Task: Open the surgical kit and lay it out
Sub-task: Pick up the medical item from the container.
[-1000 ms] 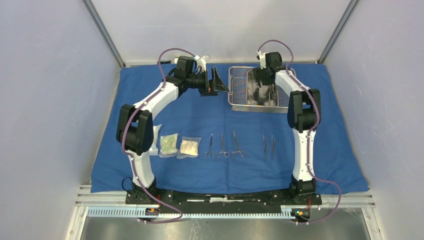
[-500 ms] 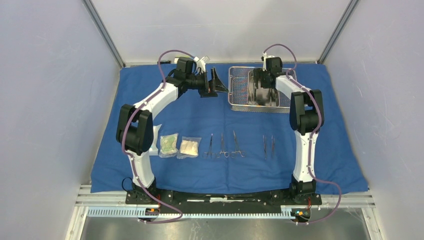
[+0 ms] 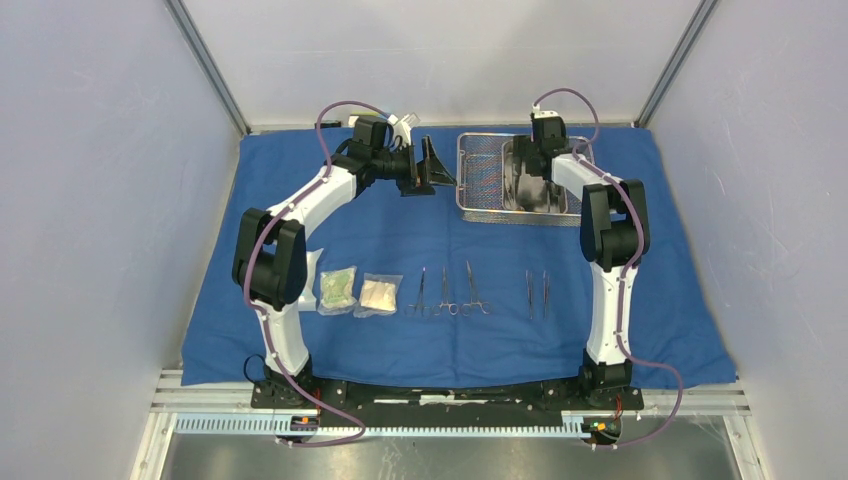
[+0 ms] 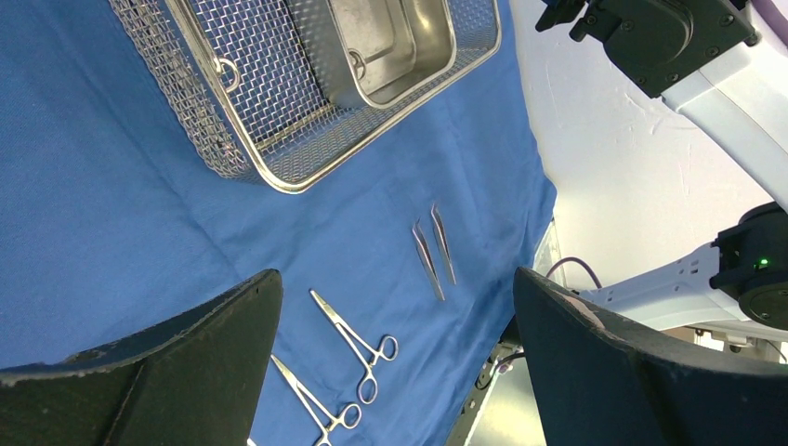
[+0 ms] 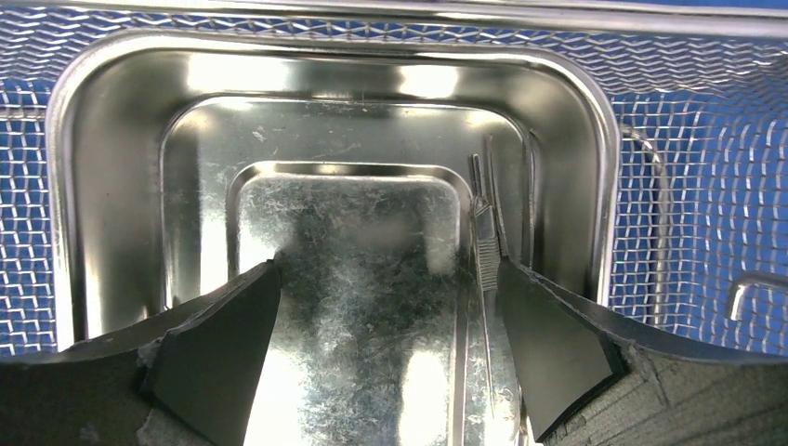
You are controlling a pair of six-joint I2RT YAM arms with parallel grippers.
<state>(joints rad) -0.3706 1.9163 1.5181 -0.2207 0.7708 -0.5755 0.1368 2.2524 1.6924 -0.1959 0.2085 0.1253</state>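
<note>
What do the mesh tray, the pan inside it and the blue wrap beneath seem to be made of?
Mesh tray: woven metal wire with a solid rod rim, likely steel; bright silvery open grid.
Inner pan: sheet metal, probably stainless steel; glossy, strong reflections, fine scuffs.
Blue wrap: matte fabric, soft creases, no shine; woven or nonwoven cannot be told.

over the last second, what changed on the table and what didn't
The right gripper shifted only slightly over the inner pan, staying next to the slim instrument lying in it. Its jaws are open and hold nothing. The left gripper stayed open to the left of the mesh tray. The packets and the instruments on the blue cloth did not move.
</note>
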